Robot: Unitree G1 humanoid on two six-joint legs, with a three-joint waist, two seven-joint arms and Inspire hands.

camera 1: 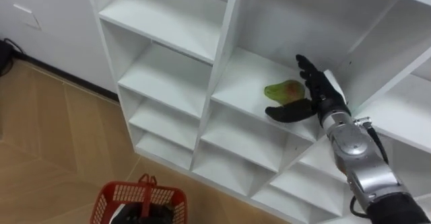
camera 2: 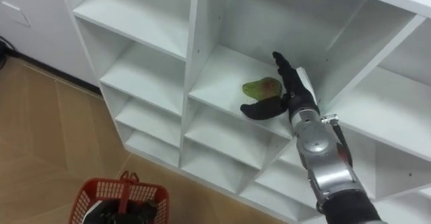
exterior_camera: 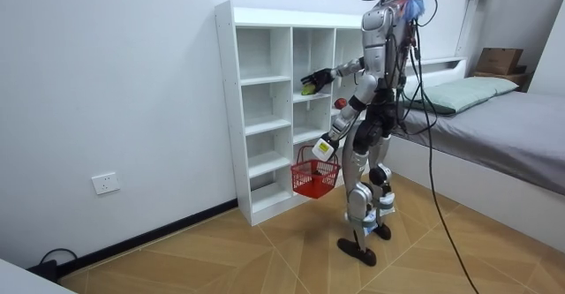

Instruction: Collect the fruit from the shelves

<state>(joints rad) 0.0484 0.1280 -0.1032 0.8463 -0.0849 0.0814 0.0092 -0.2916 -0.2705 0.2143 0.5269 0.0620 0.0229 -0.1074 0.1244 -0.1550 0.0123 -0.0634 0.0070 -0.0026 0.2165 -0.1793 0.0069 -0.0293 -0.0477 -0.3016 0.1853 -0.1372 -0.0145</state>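
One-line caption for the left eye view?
Right hand open beside green fruit on white closet shelf; red basket below.

White open-shelved closet (camera 1: 222, 62) encloses the right hand (camera 1: 320, 93); white wall (camera 1: 60, 22) to the hand's left, herringbone wood floor (camera 1: 47, 150) below it, bed (exterior_camera: 503, 122) well to its right.

One white closet (exterior_camera: 265, 109) of open shelves; one green fruit (camera 1: 284, 89) with a reddish blush lying in it; one small red thing (exterior_camera: 338, 102) on a shelf further along, too small to tell what it is; one red basket (camera 1: 108, 200); two robot hands, the right hand (camera 1: 320, 93) and the left hand (exterior_camera: 323, 144); one bed (exterior_camera: 503, 131) with one pillow (exterior_camera: 472, 89) on it; one cardboard box (exterior_camera: 499, 60) beyond the bed; one wall socket (exterior_camera: 105, 184)
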